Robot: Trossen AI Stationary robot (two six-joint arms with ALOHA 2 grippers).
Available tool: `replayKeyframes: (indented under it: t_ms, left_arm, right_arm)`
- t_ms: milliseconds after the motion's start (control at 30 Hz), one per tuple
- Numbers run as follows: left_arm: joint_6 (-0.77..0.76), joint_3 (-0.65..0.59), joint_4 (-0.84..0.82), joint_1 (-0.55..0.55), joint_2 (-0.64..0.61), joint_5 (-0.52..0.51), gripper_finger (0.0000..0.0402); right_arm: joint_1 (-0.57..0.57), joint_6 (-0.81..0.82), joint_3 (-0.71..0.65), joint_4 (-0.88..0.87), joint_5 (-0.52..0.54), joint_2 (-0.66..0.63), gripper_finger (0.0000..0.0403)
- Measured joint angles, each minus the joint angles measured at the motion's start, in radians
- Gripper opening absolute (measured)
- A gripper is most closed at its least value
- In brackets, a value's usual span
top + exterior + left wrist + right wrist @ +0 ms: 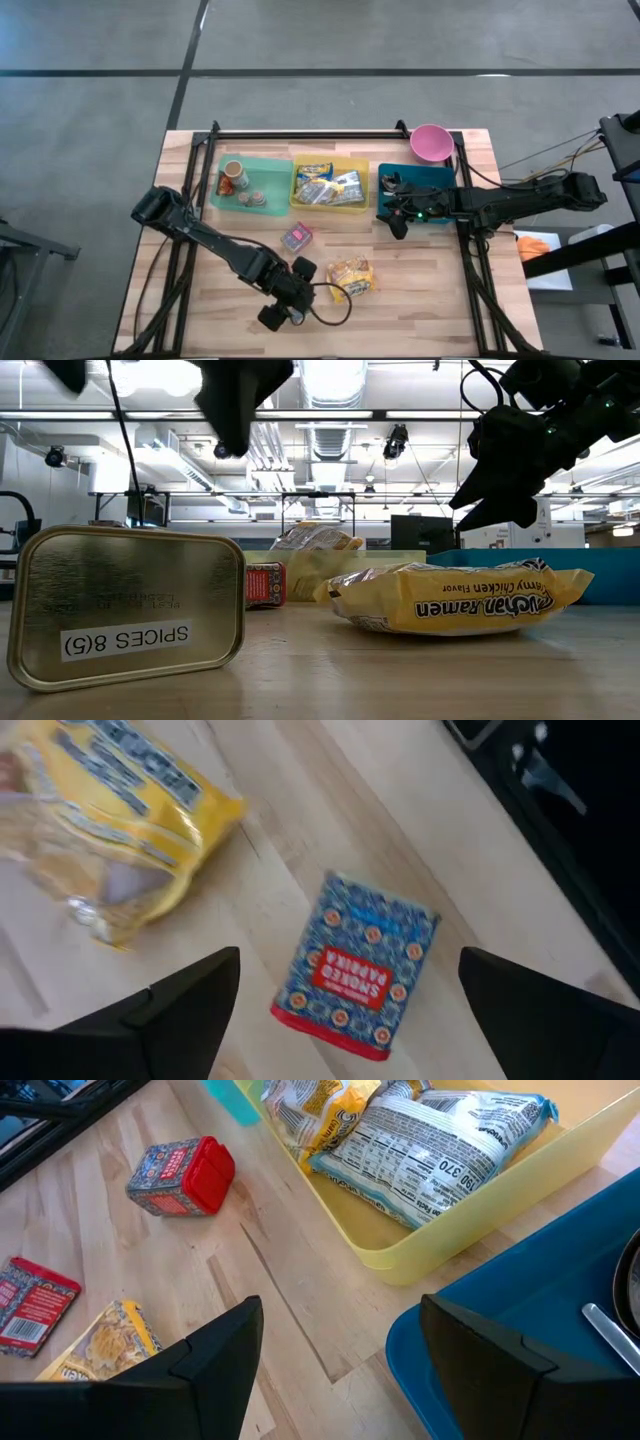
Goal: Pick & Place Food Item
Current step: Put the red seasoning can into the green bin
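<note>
Wooden table on a grey floor; the low view shows an office-like room with ceiling lights behind. Three bins along the far edge: green, yellow, blue; pink bowl at the far corner. Bare wood near the front. Ramen packet lies front-centre, paprika tin just beyond it. Left gripper beside the ramen, fingers apart, holding nothing. Right gripper at the blue bin's front edge, fingers apart, empty.

Past the right gripper, its two dark fingers spread apart over pale wooden desk, a yellow plastic tray holds crinkled snack packets. A blue plastic bin sits just beside it. A red-capped patterned tin lies apart.
</note>
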Motion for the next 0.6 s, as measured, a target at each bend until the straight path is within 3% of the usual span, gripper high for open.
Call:
replayKeyframes:
  t_ms: [233, 400, 600]
  left_arm:
    - [0.007, -0.119, 0.093, 0.006, 0.0, 0.01, 0.0398]
    - [0.016, -0.196, 0.18, 0.008, 0.0, 0.055, 0.039]
    - [0.071, -0.222, 0.225, 0.012, 0.0, 0.081, 0.0389]
  right_arm:
    - [0.0, 0.0, 0.0, 0.0, 0.0, 0.0, 0.0265]
    - [0.0, 0.0, 0.0, 0.0, 0.0, 0.0, 0.0265]
    - [0.0, 0.0, 0.0, 0.0, 0.0, 0.0, 0.0265]
